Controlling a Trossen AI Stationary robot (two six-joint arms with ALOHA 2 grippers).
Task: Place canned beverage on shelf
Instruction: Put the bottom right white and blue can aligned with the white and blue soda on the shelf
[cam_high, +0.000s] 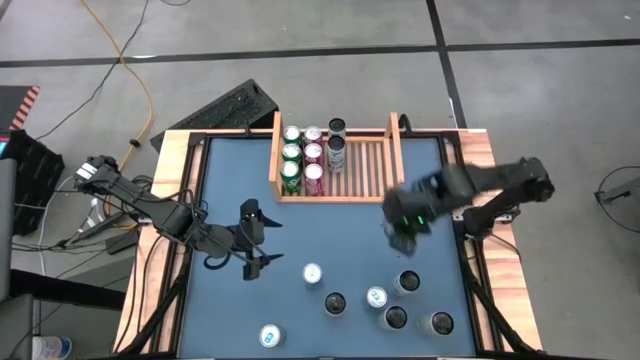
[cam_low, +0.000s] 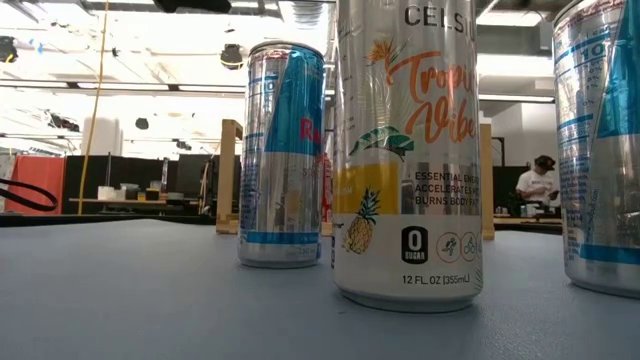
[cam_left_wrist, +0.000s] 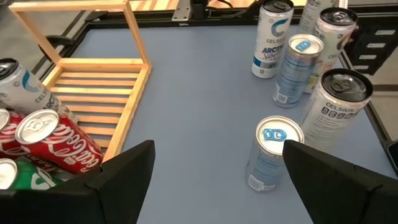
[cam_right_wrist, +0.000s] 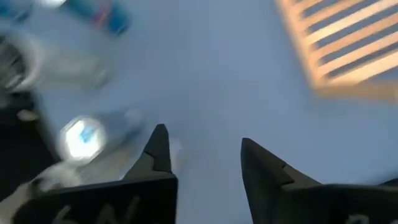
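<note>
The shelf (cam_high: 365, 165) is a light-wood slatted tray at the table's far middle. Several cans stand in its left half, green, red and dark (cam_high: 313, 158). Several loose cans stand on the blue table near the front right (cam_high: 376, 297), one more at the front (cam_high: 270, 336). My left gripper (cam_high: 255, 242) hovers open left of centre, pointing toward these cans (cam_left_wrist: 272, 152), touching nothing. My right gripper (cam_high: 402, 235) is blurred, above the table between the shelf's right end and the loose cans. Its fingers (cam_right_wrist: 204, 142) point down with a gap and nothing between them.
The table's blue surface has a black frame. The shelf's right half (cam_left_wrist: 93, 81) shows bare slats. In the low view three cans (cam_low: 408, 150) stand close to the camera. A person sits far back in the room (cam_low: 540, 185). Cables lie on the floor left.
</note>
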